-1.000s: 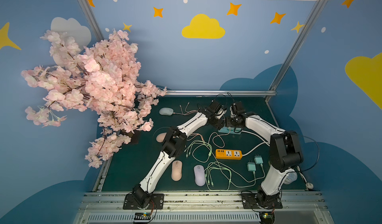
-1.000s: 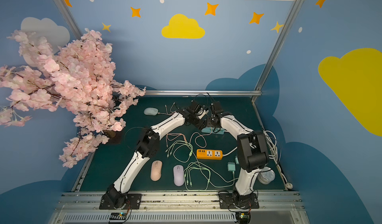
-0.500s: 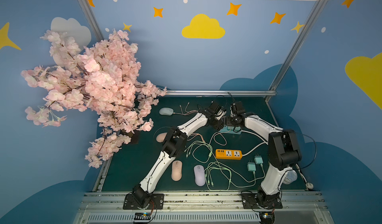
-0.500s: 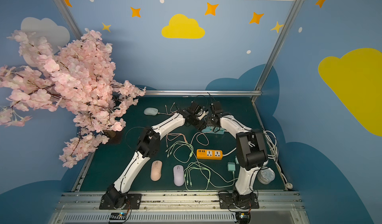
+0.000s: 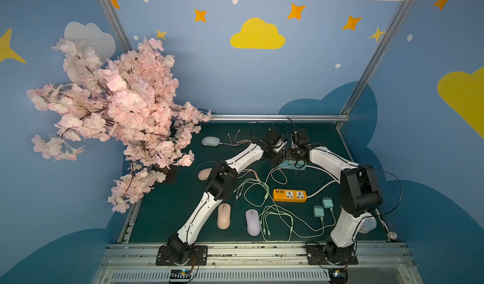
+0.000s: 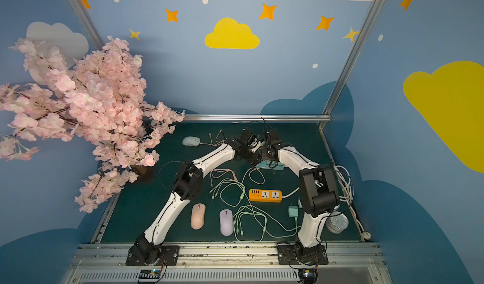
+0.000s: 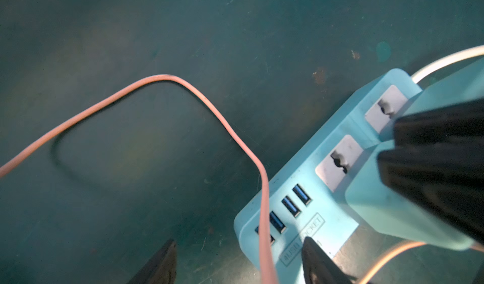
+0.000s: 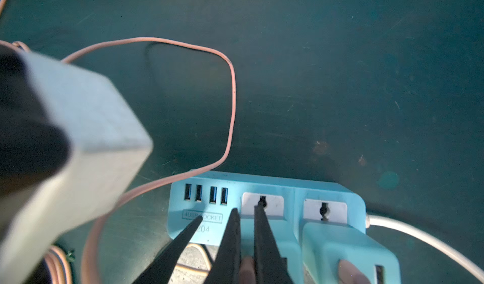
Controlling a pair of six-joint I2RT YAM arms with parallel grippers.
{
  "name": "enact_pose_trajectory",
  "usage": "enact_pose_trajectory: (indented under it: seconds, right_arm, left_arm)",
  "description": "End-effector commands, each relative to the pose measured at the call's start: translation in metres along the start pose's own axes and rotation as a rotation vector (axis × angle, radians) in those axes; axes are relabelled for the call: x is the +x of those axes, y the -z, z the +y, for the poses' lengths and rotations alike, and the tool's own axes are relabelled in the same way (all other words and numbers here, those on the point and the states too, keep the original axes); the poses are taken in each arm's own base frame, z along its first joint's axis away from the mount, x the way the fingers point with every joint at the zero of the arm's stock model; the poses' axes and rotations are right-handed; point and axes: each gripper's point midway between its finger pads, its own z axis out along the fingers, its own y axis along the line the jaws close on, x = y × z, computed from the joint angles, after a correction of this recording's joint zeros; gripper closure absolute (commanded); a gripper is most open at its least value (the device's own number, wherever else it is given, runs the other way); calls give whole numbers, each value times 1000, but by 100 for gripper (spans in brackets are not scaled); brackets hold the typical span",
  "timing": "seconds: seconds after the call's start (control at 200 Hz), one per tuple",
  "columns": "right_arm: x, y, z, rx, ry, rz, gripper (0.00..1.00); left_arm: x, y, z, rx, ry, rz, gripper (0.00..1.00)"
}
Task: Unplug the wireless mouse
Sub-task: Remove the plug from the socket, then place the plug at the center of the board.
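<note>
The right gripper (image 8: 247, 209) is clenched on the pink plug (image 8: 247, 268) in a teal charger (image 8: 290, 246) on the power strip (image 8: 293, 188). The left gripper (image 7: 238, 240) hangs spread wide astride the pink cable (image 7: 183, 82). The pale blue mouse (image 5: 210, 141) lies well apart, far back on the table (image 5: 162, 212)

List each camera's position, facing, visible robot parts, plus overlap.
Top views: stereo head high above the arms' base side, looking down and back across the table; left arm and right arm show whole, bases included.
Left wrist: on the left arm, looking down at the teal power strip; own left gripper open at the frame edge.
Right wrist: on the right arm, facing that strip; own right gripper shut on a pink plug.
Shared: both wrist views hold the strip and the pink cable.
</note>
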Motion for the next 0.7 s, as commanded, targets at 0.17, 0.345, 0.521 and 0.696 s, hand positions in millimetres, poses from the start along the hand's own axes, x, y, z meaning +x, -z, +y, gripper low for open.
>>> enact_pose_trajectory:
  seconds: [0.17, 0.345, 0.521, 0.696]
  right_arm:
    - [-11, 32, 1, 6, 7, -57, 100]
    - [-11, 43, 1, 3, 9, -63, 100]
    - [17, 66, 8, -44, -12, -29, 100]
    - [65, 79, 3, -100, -45, 54, 90]
  left_arm:
    - [47, -11, 2, -29, -14, 163, 25]
    - [47, -11, 4, -40, -12, 164, 25]
    - [41, -7, 1, -30, -2, 153, 24]
    - [17, 18, -20, 76, 36, 87, 22]
